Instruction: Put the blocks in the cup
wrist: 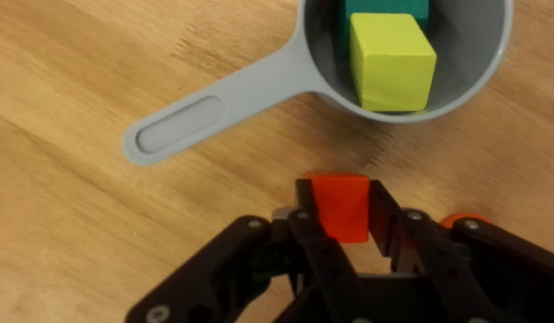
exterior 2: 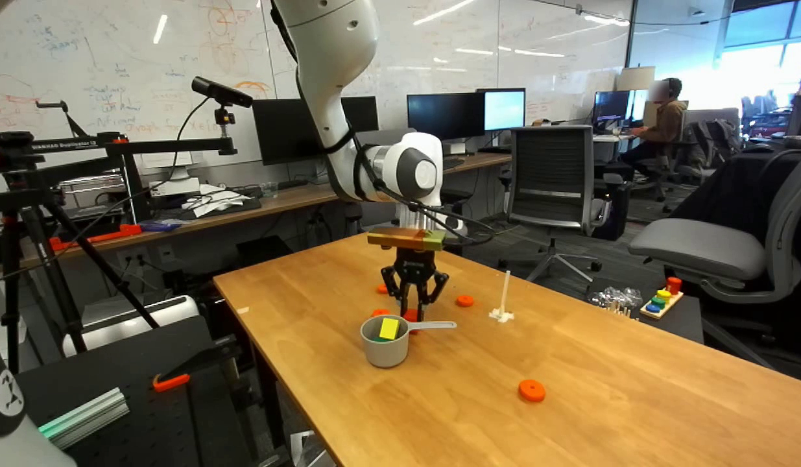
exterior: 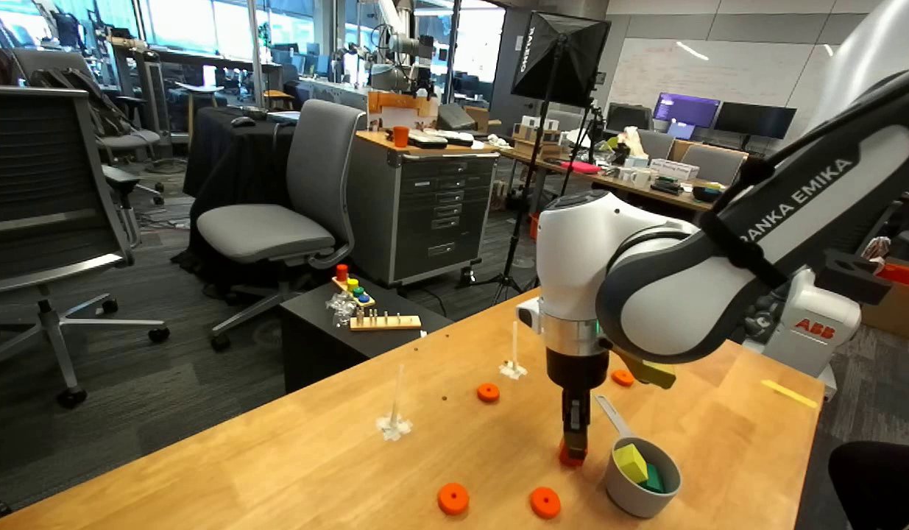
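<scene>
The grey cup (exterior: 640, 505) stands upright on the table with its handle out to the side; it shows in both exterior views (exterior 2: 385, 354) and the wrist view (wrist: 505, 27). A yellow block (wrist: 395, 67) and a green block (wrist: 386, 6) lie inside it, the yellow partly over the green. My gripper (wrist: 340, 183) is shut on a red block (wrist: 342, 211), with one finger against each side. The gripper (exterior: 574, 446) points down beside the cup, with the red block (exterior: 571, 460) at or just above the tabletop; I cannot tell which. No other loose blocks show.
Several orange discs (exterior: 453, 499) lie on the table, one (exterior: 545, 503) close to the cup and gripper. Two thin white pegs (exterior: 395, 401) (exterior: 514, 346) stand taped to the table. A strip of yellow tape (exterior: 789, 394) lies near the table's edge.
</scene>
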Available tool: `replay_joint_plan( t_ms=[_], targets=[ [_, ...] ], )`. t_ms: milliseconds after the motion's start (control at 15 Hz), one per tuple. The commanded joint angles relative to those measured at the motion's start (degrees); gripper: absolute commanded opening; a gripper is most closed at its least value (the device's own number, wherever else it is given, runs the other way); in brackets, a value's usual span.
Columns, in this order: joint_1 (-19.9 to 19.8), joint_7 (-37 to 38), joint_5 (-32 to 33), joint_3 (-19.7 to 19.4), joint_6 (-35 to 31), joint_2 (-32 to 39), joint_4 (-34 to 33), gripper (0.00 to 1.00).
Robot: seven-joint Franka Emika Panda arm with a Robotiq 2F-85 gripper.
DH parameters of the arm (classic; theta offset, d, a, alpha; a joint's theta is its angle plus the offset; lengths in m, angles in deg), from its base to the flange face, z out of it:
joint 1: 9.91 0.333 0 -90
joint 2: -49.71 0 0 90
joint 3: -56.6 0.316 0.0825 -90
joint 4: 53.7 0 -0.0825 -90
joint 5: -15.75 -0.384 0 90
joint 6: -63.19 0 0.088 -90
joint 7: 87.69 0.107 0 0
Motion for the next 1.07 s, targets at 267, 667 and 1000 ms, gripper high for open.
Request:
replay_joint_plan(
  t_ms=[267, 667, 1000],
  targets=[
    [2.64, -2.60, 3.79, 0.44, 3.40, -7.81, 1.43, 0.08],
    [2.92, -3.80, 6.25, 0.44, 8.58, -13.70, 6.71, 0.08],
    [1.95, -4.43, 6.73, 0.73, 9.91, -16.16, 13.02, 0.08]
  ],
)
